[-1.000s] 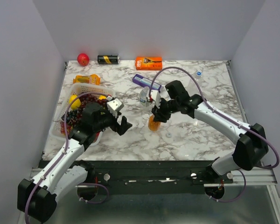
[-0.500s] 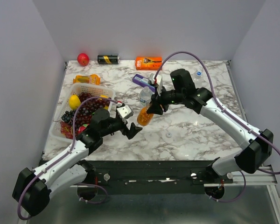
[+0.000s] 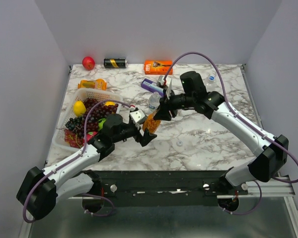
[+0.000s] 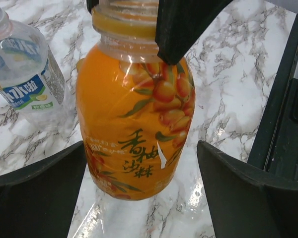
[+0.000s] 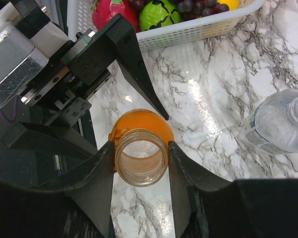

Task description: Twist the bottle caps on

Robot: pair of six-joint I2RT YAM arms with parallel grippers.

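My right pincer (image 5: pixel 141 163) is clamped on the neck of the orange bottle (image 4: pixel 134 124); my left pincer (image 4: pixel 139 168) gapes wide around it.

The left wrist view cuts off the bottle's rim, and I cannot tell whether its base touches the marble table (image 3: pixel 213 134). Uncapped and printed with berries and leaves, it is near the table's front middle, just beside the clear labelled bottle (image 4: pixel 25 74). My left fingers (image 4: pixel 35 198) flank it without touching.
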